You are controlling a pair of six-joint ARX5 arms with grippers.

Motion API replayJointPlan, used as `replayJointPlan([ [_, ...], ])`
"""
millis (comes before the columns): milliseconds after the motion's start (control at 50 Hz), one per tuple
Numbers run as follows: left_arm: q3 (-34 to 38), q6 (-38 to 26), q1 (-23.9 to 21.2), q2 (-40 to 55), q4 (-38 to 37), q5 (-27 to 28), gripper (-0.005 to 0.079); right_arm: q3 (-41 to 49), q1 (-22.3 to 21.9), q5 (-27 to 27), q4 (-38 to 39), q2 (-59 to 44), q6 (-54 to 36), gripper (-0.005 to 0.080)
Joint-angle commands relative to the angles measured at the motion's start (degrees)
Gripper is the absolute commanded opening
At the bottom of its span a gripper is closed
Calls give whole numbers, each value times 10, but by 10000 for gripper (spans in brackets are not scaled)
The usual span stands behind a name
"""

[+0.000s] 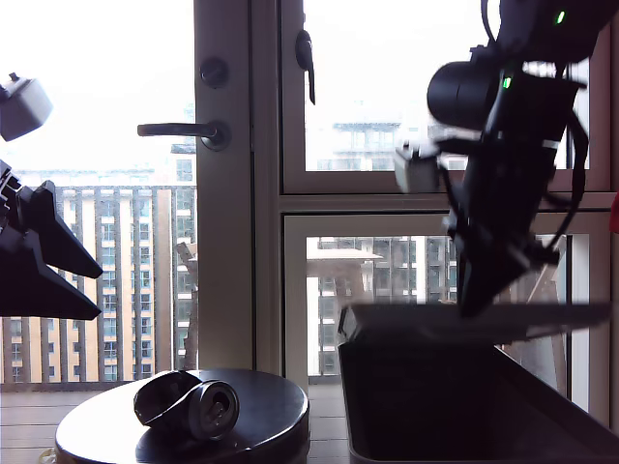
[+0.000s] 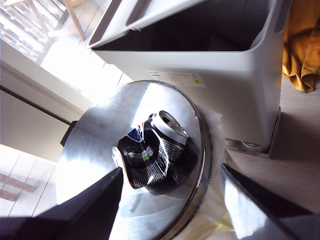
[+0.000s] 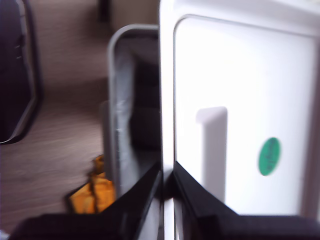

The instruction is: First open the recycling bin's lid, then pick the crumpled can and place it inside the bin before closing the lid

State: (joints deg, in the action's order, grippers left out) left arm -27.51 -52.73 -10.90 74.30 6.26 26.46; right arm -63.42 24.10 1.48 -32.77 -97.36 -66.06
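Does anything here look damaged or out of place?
Only the small dented silvery-dark metal can looks damaged: it lies squashed on the round dark glossy table. The flat grey plastic lid sits raised, pinched by my second gripper.

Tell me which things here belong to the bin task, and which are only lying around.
For the task: recycling bin; lid, pinched by my second gripper; can; my first gripper.

Just around: round table; yellow cloth; door handle.

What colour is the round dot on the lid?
Green, on the pale lid; the dot shows best in the second wrist view.
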Motion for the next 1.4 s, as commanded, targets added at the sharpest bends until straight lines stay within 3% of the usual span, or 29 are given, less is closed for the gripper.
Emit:
replayJointPlan([
  [0, 1, -2, -2, 7, 12, 3, 555, -4, 5, 7, -3, 16, 3, -13],
  [220, 1, -32, -5, 49, 26, 10, 555, -5, 5, 7, -3, 28, 19, -13],
  [400, -5, -83, -5, 104, 29, -25, 556, -5, 6, 7, -2, 28, 18, -13],
  [740, -96, -150, -9, 258, 82, -30, 551, -5, 6, 7, 8, 28, 18, -13],
  [1100, -198, -223, -9, 366, 26, -30, 551, -5, 6, 7, 38, 28, 18, -13],
  [1380, -224, -243, -9, 411, 25, -30, 551, -5, 6, 7, 38, 28, 22, -13],
])
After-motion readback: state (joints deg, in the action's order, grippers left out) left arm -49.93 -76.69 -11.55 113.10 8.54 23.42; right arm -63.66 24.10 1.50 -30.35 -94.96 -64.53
